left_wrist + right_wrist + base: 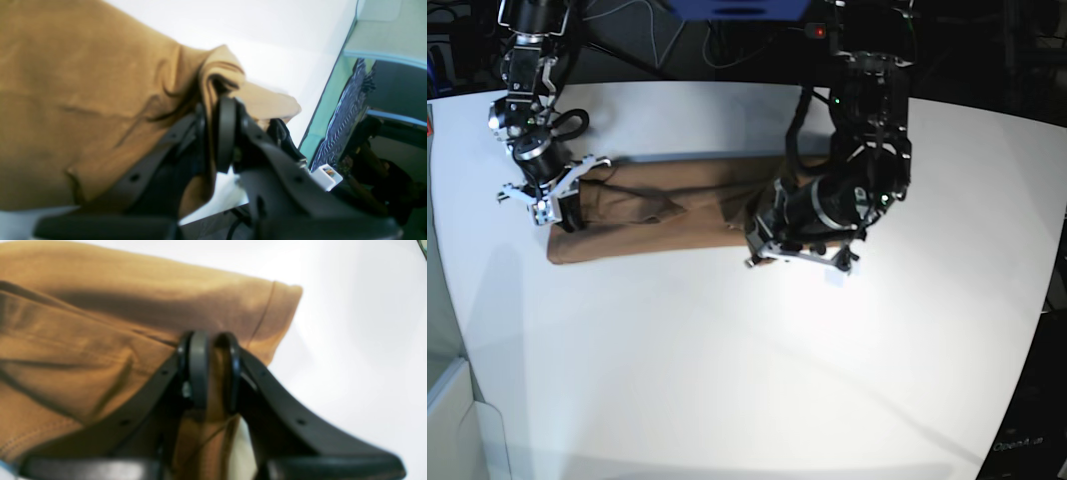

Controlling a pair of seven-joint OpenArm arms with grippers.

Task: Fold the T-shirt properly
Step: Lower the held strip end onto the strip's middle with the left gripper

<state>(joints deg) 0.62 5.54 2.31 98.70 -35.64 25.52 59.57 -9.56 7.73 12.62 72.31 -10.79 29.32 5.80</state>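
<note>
The tan-brown T-shirt lies as a long folded strip across the white table. At the strip's right end in the base view, my left gripper is shut on a bunched fold of the T-shirt. The left wrist view shows cloth pinched between the left gripper's black fingers. At the strip's other end, my right gripper is shut on the cloth. In the right wrist view a fold of the T-shirt runs down between the right gripper's fingers, near a hemmed edge.
The table edge runs far from the left gripper, with a dark patterned object beyond it. A small white part sits on the left arm. Cables hang behind the table's back edge.
</note>
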